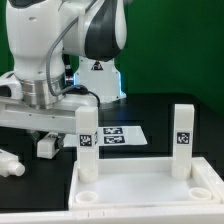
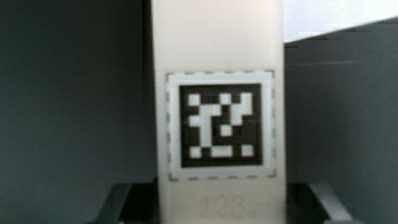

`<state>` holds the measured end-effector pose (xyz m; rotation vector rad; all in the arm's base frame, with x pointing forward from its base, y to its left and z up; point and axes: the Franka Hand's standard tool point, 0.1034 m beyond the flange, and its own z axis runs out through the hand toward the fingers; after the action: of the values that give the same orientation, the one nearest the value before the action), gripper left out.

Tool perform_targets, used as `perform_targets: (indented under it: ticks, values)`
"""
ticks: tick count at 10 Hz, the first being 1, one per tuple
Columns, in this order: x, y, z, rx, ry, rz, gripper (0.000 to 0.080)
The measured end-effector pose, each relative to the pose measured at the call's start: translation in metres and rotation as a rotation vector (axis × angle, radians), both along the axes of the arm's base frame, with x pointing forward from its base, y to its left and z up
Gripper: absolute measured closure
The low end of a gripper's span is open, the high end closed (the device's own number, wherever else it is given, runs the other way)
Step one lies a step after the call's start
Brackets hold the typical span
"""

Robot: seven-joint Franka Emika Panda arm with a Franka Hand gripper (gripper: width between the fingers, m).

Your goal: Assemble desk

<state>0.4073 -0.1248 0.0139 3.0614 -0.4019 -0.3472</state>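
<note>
1. Dark, matte fingers (image 2: 128,203) of the gripper (image 2: 221,203) flank a white bar on its two long sides. They sit flush against it with no gap showing, so the gripper is closed on this gripped leg (image 2: 217,45).
2. The gripped leg is smooth, faintly glossy plastic with square edges. The face toward the wrist camera bears a black-and-white square tag (image 2: 221,125) inside a dashed border.
3. In the exterior view, the gripper's wide grey hand hangs level and low over the matte black desk (image 1: 150,112) at that view's left, fingers pointing down. Whether the gripped leg rests on the desk or hangs clear of it cannot be told.
4. The glossy white arm (image 1: 55,40) rises from the hand and folds back, its rounded black-banded joint above the robot base (image 1: 100,82).
5. Just beside the hand, the left standing leg (image 1: 87,150) is upright in a back corner of the tabletop panel (image 1: 140,185). The right standing leg (image 1: 183,140) is upright in the other back corner. Both are tagged blocks.
6. The tabletop panel is a white rectangle with a raised rim, lying flat on the desk in the foreground. Round sockets (image 1: 88,200) show at its near corners.
7. A loose leg (image 1: 10,165) lies flat on the desk at the exterior view's far left.
8. The marker board (image 1: 115,135) lies flat behind the panel, between the standing legs.
</note>
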Motion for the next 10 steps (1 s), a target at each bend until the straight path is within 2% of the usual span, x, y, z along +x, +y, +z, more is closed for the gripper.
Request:
perform_targets:
  ticks: [4,5,6,7,8,10]
  values:
    - [-0.002,-0.002,0.000,0.014,0.009,0.036,0.0515]
    - [-0.002,-0.004,0.006,0.041,0.056,0.018,0.0358]
    - [0.007,-0.010,0.011,0.039,0.048,0.012,0.0230]
    - [0.005,-0.015,0.016,0.064,0.093,-0.004,0.0230]
    - [0.006,-0.022,0.022,0.103,0.176,-0.021,0.0164]
    - [0.008,-0.019,0.021,0.137,0.309,-0.006,0.0154]
